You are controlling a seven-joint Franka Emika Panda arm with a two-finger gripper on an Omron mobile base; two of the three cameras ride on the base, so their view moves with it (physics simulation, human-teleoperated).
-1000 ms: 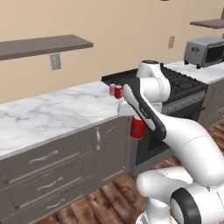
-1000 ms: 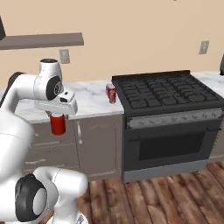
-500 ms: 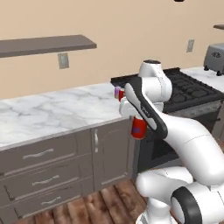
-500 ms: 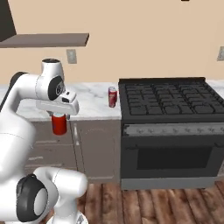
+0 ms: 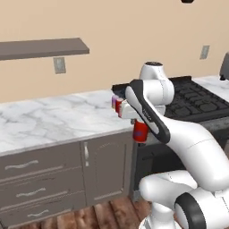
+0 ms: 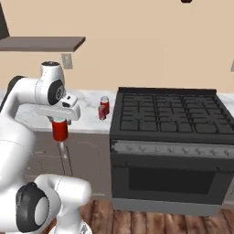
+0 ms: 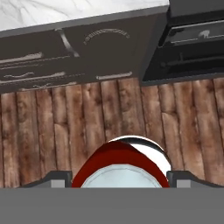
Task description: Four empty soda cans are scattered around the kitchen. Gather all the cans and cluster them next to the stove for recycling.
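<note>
Right base view: gripper (image 6: 60, 129) clamped on a red soda can (image 6: 60, 130), two more cans (image 6: 103, 109) at counter's (image 6: 87, 123) stove-side (image 6: 169, 114) edge.

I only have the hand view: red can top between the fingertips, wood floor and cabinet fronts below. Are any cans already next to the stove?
Observer: Yes. The right base view shows two small red silver-topped soda cans standing close together on the white marble counter, just left of the wide black stove.
Operator: Where is the held can relative to that counter?
Observer: The gripper holds the red can upright in front of the counter's edge, over the floor, not above the marble.
Operator: Which way to the pair?
Observer: In the right base view they sit to the right of the held can and further back, toward the wall.
</note>
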